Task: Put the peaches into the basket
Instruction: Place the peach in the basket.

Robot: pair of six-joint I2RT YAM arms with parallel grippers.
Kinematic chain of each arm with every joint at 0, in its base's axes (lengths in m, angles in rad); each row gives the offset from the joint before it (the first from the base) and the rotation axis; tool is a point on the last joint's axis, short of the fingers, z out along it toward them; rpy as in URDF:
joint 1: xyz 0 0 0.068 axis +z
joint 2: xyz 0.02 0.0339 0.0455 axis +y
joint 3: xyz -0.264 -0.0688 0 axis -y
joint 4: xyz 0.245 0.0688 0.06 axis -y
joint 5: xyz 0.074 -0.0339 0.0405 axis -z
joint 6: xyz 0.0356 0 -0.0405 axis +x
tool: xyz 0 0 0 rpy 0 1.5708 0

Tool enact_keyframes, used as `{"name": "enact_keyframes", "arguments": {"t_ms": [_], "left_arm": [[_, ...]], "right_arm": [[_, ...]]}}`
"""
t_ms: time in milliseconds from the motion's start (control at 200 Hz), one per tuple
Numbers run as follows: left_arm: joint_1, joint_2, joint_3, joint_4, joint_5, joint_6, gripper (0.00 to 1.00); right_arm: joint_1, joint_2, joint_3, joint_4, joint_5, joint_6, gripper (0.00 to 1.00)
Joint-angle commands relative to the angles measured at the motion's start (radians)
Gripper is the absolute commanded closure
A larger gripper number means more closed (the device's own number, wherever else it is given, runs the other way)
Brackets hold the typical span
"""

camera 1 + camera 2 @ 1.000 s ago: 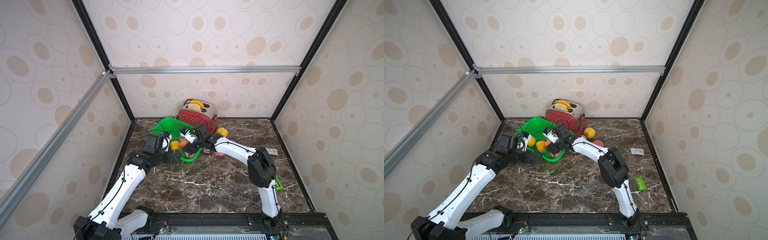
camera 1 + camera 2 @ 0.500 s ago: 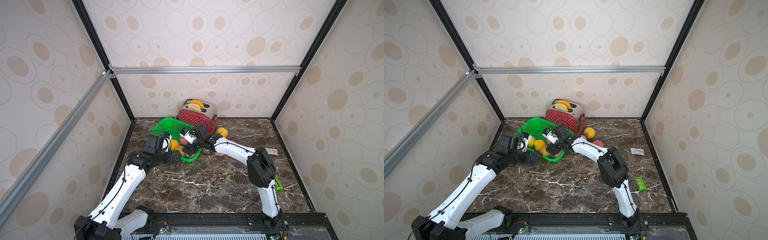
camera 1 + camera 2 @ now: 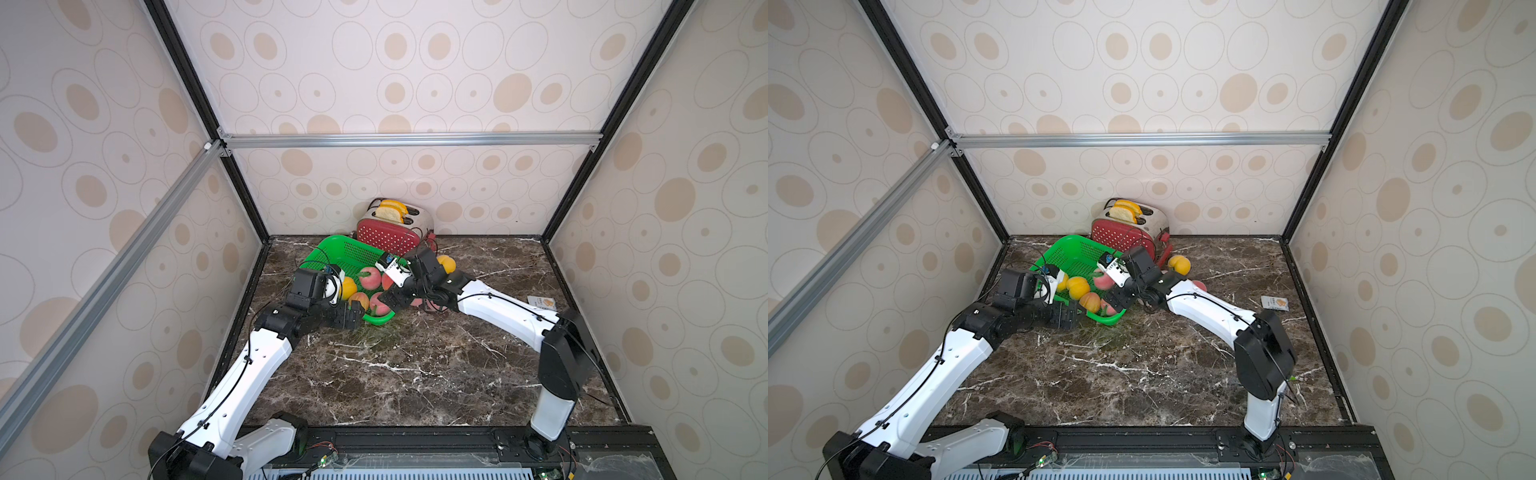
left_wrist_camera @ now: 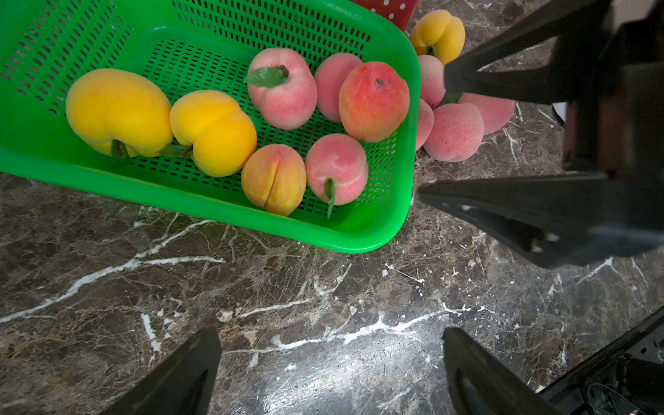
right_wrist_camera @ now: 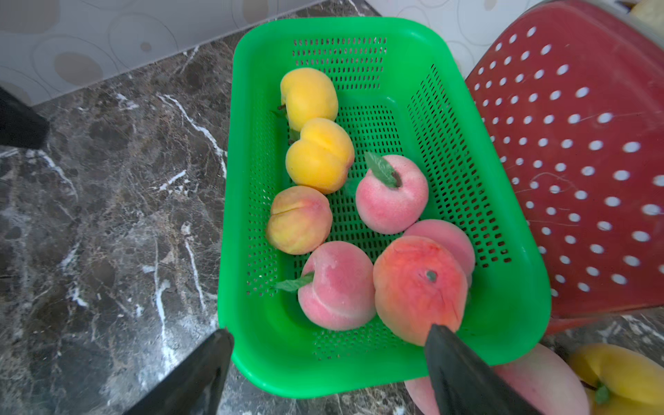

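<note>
Your basket (image 3: 349, 251) sits on the table (image 3: 415, 365) right beside the toaster (image 3: 386, 239). Seven peaches (image 5: 391, 194) are inside: two yellow, one yellow-orange, three pink, plus an orange-red peach (image 5: 418, 287) perched on the pink ones at the end nearest the right arm. The loose peaches (image 4: 454, 133), pink with one yellow, lie on the table just outside that end. Right gripper (image 5: 327, 330) is over that end with its fingers spread and nothing pinched; one fingertip overlaps the orange-red peach, and I can't tell if they touch. Left gripper (image 4: 329, 330) is spread wide over bare table just beside the basket's long side, holding nothing.
</note>
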Motion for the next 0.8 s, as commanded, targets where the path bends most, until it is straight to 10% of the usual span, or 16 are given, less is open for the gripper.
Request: {"name": "enact_keyframes", "arguments": {"t_ms": [0,315,796], "left_arm": [[-0.016,-0.006,0.013,0.012,0.008,-0.007,0.01],[-0.113,0.066,0.059,0.062,0.005,-0.059,0.01],[-0.197,0.143,0.067,0.13,-0.002,-0.086,0.01]], "right_arm": [[-0.019,-0.09,-0.086,0.005,0.029,0.037,0.11],[-0.21,-0.327,-0.37,0.035,-0.01,0.147,0.09],[-0.355,-0.184,-0.406,0.043,-0.024,0.191,0.07]]}}
